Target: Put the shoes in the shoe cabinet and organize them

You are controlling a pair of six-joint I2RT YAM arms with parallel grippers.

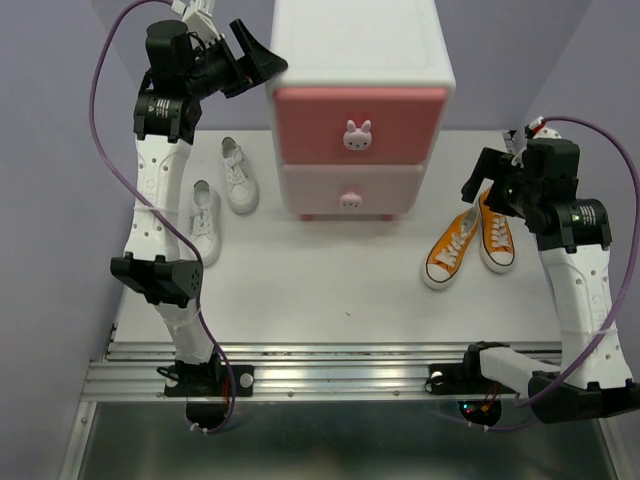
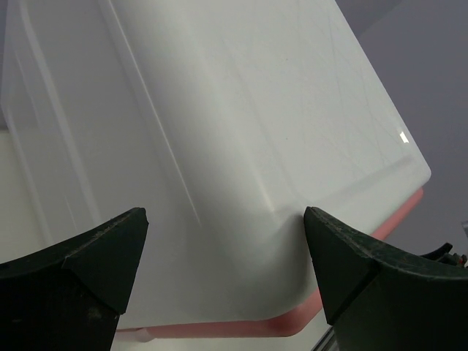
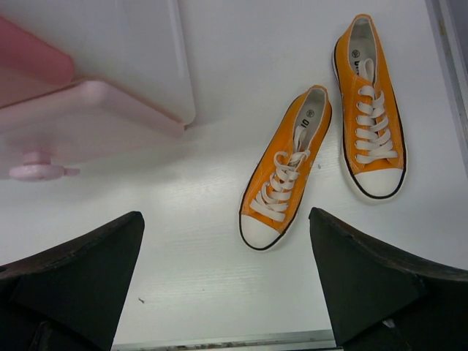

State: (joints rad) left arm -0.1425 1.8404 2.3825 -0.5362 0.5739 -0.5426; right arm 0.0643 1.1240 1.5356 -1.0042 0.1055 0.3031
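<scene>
Both pairs of fingers stand wide apart, holding nothing. The left gripper [image 2: 227, 241] hovers high beside the top left edge of the cabinet [image 1: 360, 45]. The right gripper [image 3: 227, 248] hangs over the orange pair [image 3: 285, 172], which lies right of the cabinet. The white pair [image 1: 238, 175] lies left of it on the table [image 1: 330, 290]. Both drawers [image 1: 360, 120] look shut, so nothing is stowed yet: all four shoes are left to place, and a drawer likely needs opening first.

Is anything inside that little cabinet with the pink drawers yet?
Both drawers are shut, so the inside of the shoe cabinet is hidden. The white shoes and orange shoes all lie outside on the table.
</scene>
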